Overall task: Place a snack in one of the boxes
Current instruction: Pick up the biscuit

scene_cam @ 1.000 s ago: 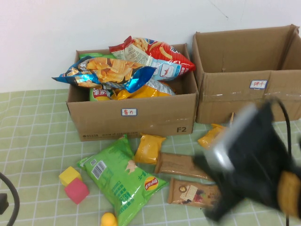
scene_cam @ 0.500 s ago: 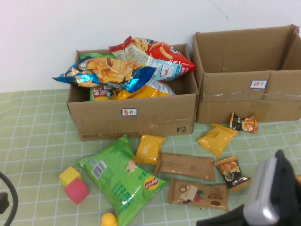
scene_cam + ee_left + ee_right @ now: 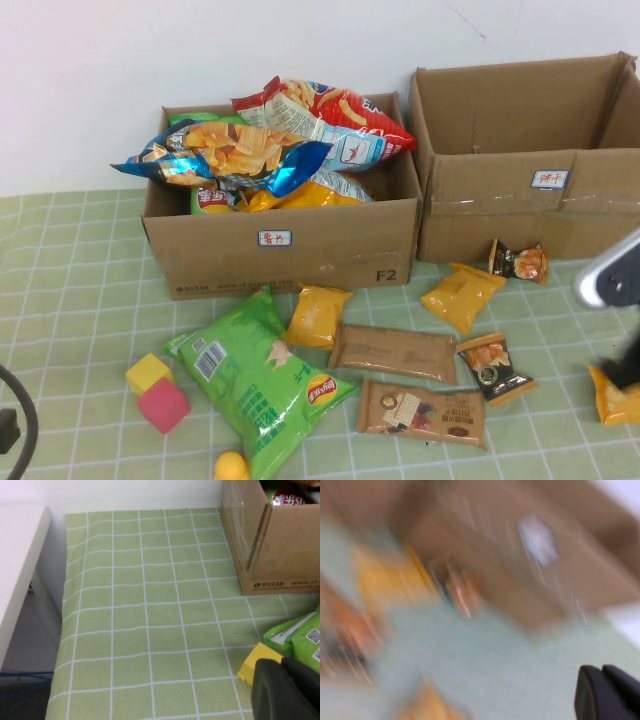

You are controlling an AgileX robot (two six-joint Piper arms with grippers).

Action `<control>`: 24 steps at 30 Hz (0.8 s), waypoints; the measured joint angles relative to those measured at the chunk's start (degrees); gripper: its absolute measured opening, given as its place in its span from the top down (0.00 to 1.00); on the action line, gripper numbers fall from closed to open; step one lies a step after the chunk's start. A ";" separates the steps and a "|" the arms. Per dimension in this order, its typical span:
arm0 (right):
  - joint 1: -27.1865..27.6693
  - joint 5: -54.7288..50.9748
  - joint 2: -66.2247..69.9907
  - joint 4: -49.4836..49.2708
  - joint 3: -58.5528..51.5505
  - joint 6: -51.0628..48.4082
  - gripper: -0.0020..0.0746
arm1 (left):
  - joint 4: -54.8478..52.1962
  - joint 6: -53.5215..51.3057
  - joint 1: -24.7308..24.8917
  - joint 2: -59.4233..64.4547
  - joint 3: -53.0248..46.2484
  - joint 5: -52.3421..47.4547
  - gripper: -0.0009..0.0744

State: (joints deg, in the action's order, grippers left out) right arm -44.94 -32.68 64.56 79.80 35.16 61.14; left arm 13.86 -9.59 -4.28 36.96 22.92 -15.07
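Two cardboard boxes stand at the back: the left box (image 3: 280, 245) is heaped with chip bags, and the right box (image 3: 520, 195) looks empty. Loose snacks lie in front: a green chip bag (image 3: 260, 375), yellow packets (image 3: 318, 315) (image 3: 460, 295), two brown bars (image 3: 392, 352) (image 3: 422, 412), small dark packets (image 3: 492, 365) (image 3: 518, 262) and an orange packet (image 3: 615, 398). My right arm (image 3: 612, 278) is at the right edge, over the orange packet; my right gripper (image 3: 601, 672) is shut and empty. My left gripper (image 3: 281, 662) is shut and empty, beside a yellow block (image 3: 256, 661).
A yellow block (image 3: 148, 372), a pink block (image 3: 163, 405) and a yellow ball (image 3: 230, 467) lie at the front left. The left side of the green checked cloth (image 3: 150, 605) is bare up to the table's left edge.
My right arm has swept from over the front middle of the table to the right edge, uncovering the snacks there. The left arm has not moved.
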 joint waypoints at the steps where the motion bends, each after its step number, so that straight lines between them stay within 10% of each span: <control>1: 0.00 -6.37 1.32 -6.27 1.02 -9.09 0.98 | 0.00 0.00 0.00 0.00 0.00 0.00 0.99; 4: 0.12 -19.07 4.76 -20.60 3.21 -24.09 0.98 | 0.10 0.00 0.00 0.00 0.00 -0.57 0.99; 13: 1.76 -14.03 5.67 -32.25 4.42 -22.52 0.98 | 1.36 -4.43 6.39 2.39 2.21 -7.77 0.99; 24: 26.32 -7.01 15.66 -54.59 7.21 -40.56 0.98 | 1.36 -9.48 18.70 7.93 2.67 -12.98 0.99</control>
State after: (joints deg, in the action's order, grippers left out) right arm -18.61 -39.69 80.22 25.21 42.37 20.58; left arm 15.22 -19.08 14.42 44.89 25.58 -28.05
